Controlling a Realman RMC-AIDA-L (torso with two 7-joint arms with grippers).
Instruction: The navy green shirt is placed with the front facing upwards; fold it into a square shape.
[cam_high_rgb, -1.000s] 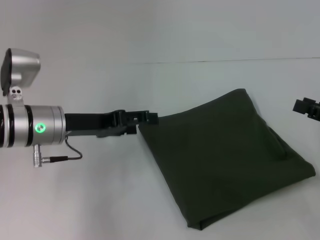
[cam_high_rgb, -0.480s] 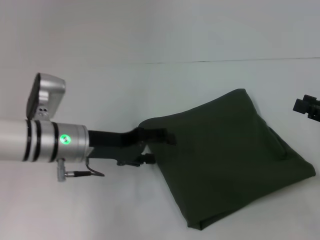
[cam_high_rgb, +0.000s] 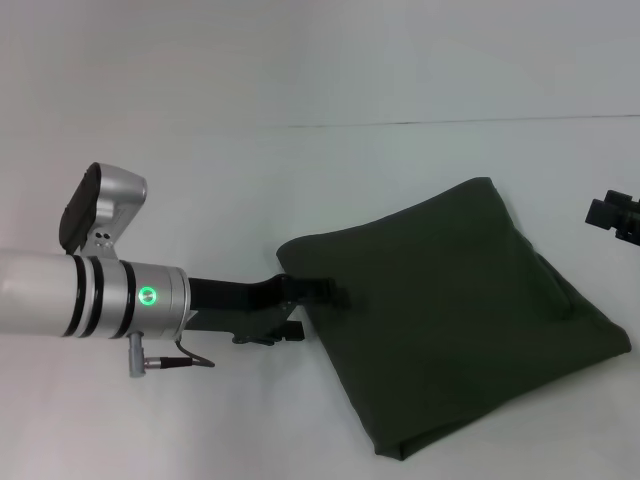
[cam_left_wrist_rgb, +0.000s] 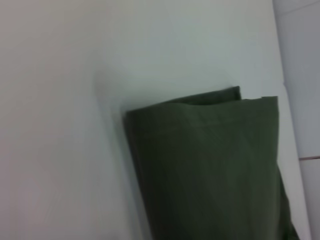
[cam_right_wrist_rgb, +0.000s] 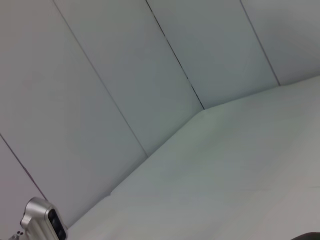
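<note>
The left gripper (cam_high_rgb: 325, 293), black on a silver arm with a green light, reaches in from nine o'clock; its upper finger (cam_high_rgb: 322, 291) lies on the left corner of the large dark olive-green cotton shirt (cam_high_rgb: 455, 320), another shows below the edge, so it appears open at the fabric. The shirt, folded into a rough, skewed square, rests on the pale white table (cam_high_rgb: 200, 180) toward four o'clock. A plain panelled wall (cam_right_wrist_rgb: 125, 75) rises at twelve. At three o'clock the right gripper (cam_high_rgb: 615, 215) barely shows; I cannot tell its state.
</note>
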